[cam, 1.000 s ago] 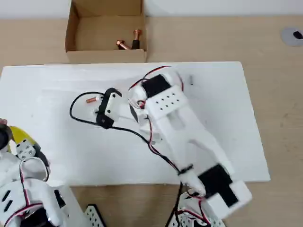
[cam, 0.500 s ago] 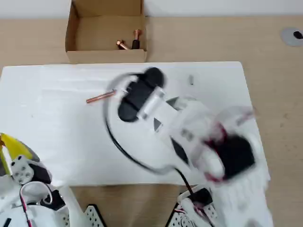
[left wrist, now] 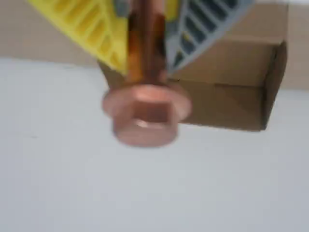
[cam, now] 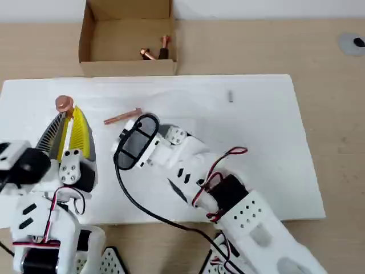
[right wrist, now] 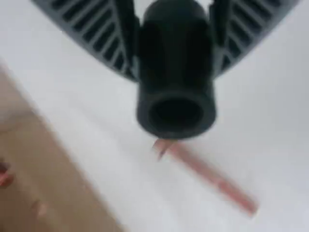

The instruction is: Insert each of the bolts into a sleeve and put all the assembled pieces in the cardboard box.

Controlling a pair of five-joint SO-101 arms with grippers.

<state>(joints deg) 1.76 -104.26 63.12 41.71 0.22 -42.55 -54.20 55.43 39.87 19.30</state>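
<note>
Copper bolt (left wrist: 145, 116), black sleeve (right wrist: 175, 92) aloft; second bolt (cam: 122, 117) flat

A white sheet (cam: 274, 125) is lying flat on the wooden counter (cam: 331, 114), covering most of its middle. A small grey piece (cam: 230, 96) is resting on the sheet near its far edge. A round grey disc (cam: 351, 43) is sitting on the bare counter, apart from the sheet, at the high view's right edge.
</note>
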